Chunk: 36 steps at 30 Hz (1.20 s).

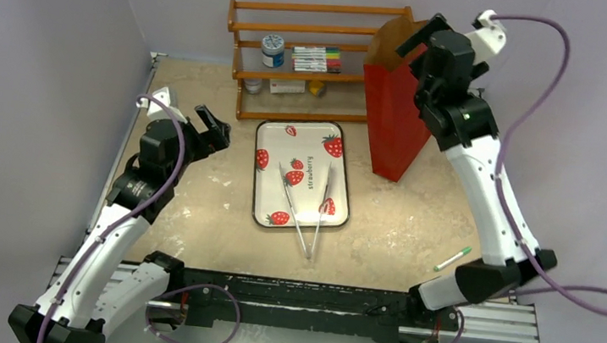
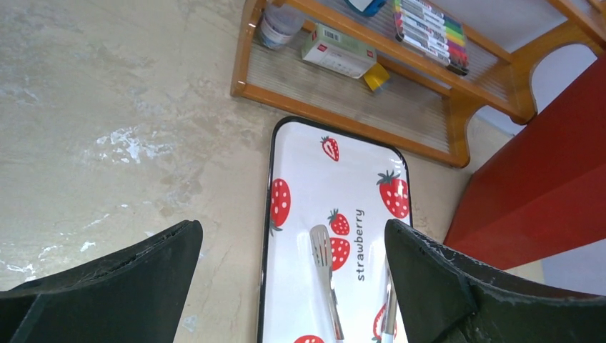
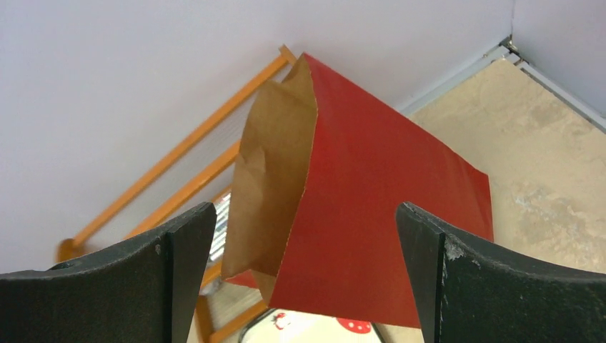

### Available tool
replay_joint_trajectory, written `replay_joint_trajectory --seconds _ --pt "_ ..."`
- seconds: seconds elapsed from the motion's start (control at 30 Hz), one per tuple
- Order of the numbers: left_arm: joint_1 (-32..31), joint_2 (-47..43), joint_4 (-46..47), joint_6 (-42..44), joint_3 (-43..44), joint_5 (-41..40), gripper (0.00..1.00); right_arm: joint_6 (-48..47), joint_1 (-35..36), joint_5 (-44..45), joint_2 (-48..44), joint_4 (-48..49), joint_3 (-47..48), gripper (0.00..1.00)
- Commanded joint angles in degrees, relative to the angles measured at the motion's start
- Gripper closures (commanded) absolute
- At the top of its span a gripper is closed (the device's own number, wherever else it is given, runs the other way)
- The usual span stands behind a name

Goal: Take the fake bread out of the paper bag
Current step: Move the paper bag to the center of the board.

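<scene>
The tall, glossy red paper bag (image 1: 390,121) with its plain brown kraft lining stands upright at the far right of the worktop (image 1: 194,211). Its long axis is vertical and its mouth is open at the top. We see no fake bread anywhere; we judge it sits deep in the bag, out of sight. The right tool (image 3: 301,236) hangs up by the bag's mouth, fingers spread wide and holding nothing, and from its own camera the brown opening lies just ahead and slightly left. Reaching in would mean coming down along that vertical axis, and this arm is clearly the nearer one.

Just left of the bag lies the white rectangular strawberry-print tray (image 1: 259,175) with a black rim, carrying a pair of slim metal tongs (image 1: 305,206). Behind both stands an orange wooden shelf rack (image 1: 317,9). The left tool (image 2: 293,236) waits left of the tray, well apart from the bag, equally wide and empty.
</scene>
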Motion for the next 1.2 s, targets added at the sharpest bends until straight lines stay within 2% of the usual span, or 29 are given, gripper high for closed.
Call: replay_joint_trajectory --seconds 0.0,0.13,0.3,0.6,0.77,0.83,0.97,1.03,1.1,1.17 --pt "-0.3 1.3 0.0 0.4 4.2 2.7 0.00 -1.1 1.0 3.9 4.6 -5.1 8.4 0.03" --pt "-0.3 1.5 1.0 0.4 4.0 3.4 0.00 -2.1 1.2 6.2 9.9 -8.2 15.6 0.03" --pt "-0.3 2.1 1.7 0.7 4.1 4.1 0.00 0.0 1.2 7.2 17.3 -18.4 25.9 0.02" --pt "-0.2 4.1 2.9 1.4 5.9 5.3 0.00 3.9 0.1 5.3 25.3 -27.4 31.5 0.03" --pt "-0.3 5.0 3.7 1.6 5.9 6.1 0.00 4.5 -2.0 1.8 28.4 -29.5 33.1 0.12" --pt "-0.3 5.2 3.9 1.8 5.7 6.1 0.00 5.1 -2.7 1.0 28.7 -30.2 32.4 0.21" --pt "-0.3 5.2 4.1 2.0 5.7 6.0 0.00 5.2 -3.1 0.3 25.3 -28.3 26.8 0.67" --pt "-0.3 5.2 4.2 2.1 5.8 5.9 0.00 4.7 -3.1 0.3 21.4 -26.0 22.5 0.86" --pt "-0.3 5.2 4.3 2.0 5.8 6.0 0.00 3.4 -3.1 0.4 17.1 -23.1 17.5 0.98" --pt "-0.3 5.4 4.3 1.6 5.7 5.9 0.00 1.2 -3.1 0.9 12.5 -19.3 12.7 1.00"
